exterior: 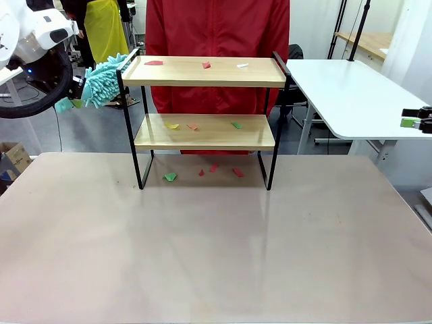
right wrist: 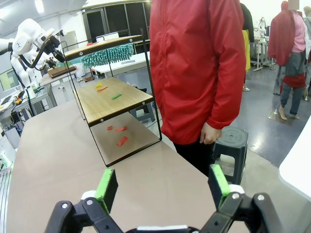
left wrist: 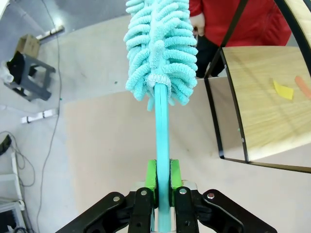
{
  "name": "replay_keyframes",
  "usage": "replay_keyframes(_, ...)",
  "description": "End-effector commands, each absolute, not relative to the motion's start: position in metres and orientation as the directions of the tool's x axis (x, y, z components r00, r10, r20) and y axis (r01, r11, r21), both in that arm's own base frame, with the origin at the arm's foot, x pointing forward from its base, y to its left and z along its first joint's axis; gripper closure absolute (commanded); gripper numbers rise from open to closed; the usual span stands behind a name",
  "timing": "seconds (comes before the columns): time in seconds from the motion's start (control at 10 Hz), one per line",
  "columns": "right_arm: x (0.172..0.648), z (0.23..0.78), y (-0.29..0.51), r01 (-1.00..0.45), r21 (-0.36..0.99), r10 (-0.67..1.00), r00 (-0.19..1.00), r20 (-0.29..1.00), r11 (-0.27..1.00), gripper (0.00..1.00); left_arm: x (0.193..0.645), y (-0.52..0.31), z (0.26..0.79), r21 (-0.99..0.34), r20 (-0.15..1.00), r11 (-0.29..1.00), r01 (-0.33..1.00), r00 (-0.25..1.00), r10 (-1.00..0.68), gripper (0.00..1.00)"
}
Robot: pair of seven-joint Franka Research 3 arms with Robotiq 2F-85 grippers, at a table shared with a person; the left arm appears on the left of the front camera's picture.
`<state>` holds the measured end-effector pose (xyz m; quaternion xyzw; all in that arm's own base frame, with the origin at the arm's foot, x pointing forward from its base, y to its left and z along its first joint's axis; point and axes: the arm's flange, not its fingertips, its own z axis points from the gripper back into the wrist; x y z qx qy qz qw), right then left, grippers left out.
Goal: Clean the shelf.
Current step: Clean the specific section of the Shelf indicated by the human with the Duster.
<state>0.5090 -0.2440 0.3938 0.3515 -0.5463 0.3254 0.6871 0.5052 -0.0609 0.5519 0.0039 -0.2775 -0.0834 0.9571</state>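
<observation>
The shelf (exterior: 206,131) stands at the far middle of the table, with two wooden boards in a black frame. Coloured paper scraps (exterior: 206,65) lie on its top board, more scraps (exterior: 193,126) on the lower board, and others (exterior: 213,168) on the table beneath. My left gripper (exterior: 75,86) hangs beside the shelf's left end, shut on the handle of a teal fluffy duster (exterior: 108,79). The duster head is just left of the top board's left rail. In the left wrist view the gripper (left wrist: 163,182) clamps the duster (left wrist: 160,48), with the lower board (left wrist: 262,102) to the right. My right gripper (right wrist: 164,187) is open and holds nothing, far right (exterior: 410,117) of the shelf (right wrist: 114,99).
A person in a red jacket (exterior: 216,27) stands right behind the shelf. A second white table (exterior: 351,94) sits at the back right. A dark stool (right wrist: 228,141) stands by the person's legs. The near half of the beige table (exterior: 216,256) is bare.
</observation>
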Motion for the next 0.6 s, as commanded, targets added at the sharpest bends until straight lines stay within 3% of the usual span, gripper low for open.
replay_keyframes(0.0, 0.509, 0.397, -0.242, -0.833, 0.123, 0.063, 0.185, 0.981, 0.539, 0.0, 0.505, -0.061, 0.552, 0.054, 0.531, 0.986, 0.158, 0.832, -0.162, 0.87)
replay_keyframes(0.1, 0.509, 0.397, -0.242, -0.833, 0.123, 0.063, 0.185, 0.981, 0.539, 0.0, 0.505, -0.045, 0.568, 0.179, 0.545, 0.971, 0.16, 0.805, -0.233, 0.87)
replay_keyframes(0.5, 0.509, 0.397, -0.242, -0.833, 0.123, 0.063, 0.185, 0.981, 0.539, 0.0, 0.472, 0.006, 0.625, 0.358, 0.362, 0.821, 0.444, 0.745, -0.56, 0.87)
